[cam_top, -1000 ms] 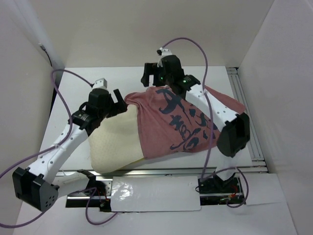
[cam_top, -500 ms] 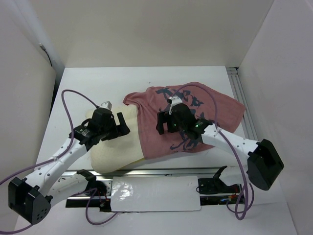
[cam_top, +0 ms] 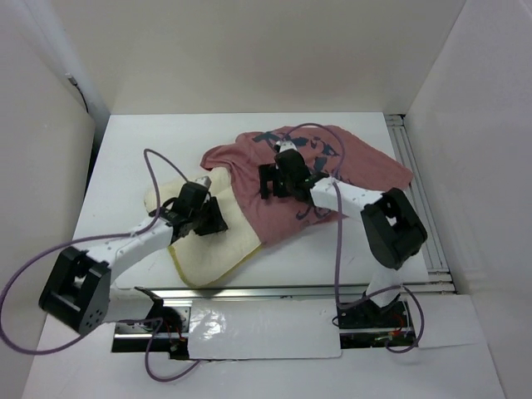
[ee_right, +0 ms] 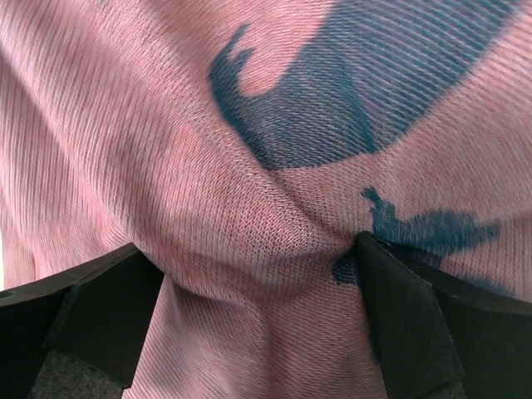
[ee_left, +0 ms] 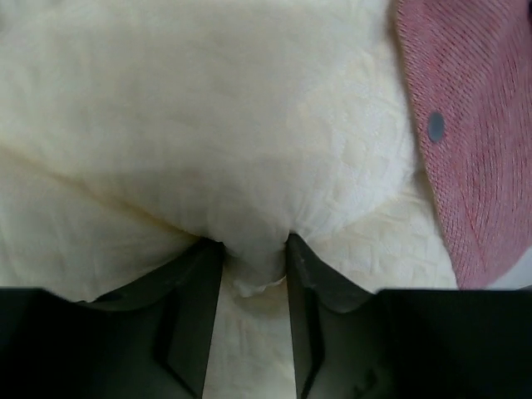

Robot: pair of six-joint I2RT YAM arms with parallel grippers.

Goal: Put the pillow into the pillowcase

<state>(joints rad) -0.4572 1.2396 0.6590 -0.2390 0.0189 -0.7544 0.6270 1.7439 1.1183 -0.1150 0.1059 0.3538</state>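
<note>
The cream pillow [cam_top: 208, 249] lies at the near left of the table, its far right end tucked under the dusty pink pillowcase [cam_top: 357, 166] with dark calligraphy marks. My left gripper [cam_top: 208, 216] sits low on the pillow near the case's edge. In the left wrist view it [ee_left: 249, 249] is shut on a pinched fold of the pillow [ee_left: 208, 125], with the pillowcase [ee_left: 474, 141] to the right. My right gripper [cam_top: 279, 184] rests on the pillowcase's left part. Seen from the right wrist, it [ee_right: 258, 258] stands open, pressed into the fabric [ee_right: 274, 100], which bulges between the jaws.
White walls close in the table on the left, back and right. An aluminium rail [cam_top: 416, 191] runs along the right side and another [cam_top: 274, 291] along the near edge. Purple cables [cam_top: 154, 162] loop over both arms.
My left gripper came down onto the pillow and closed on a fold of it. My right arm swung from the far edge onto the pillowcase. Pillow and case have shifted and bunched.
</note>
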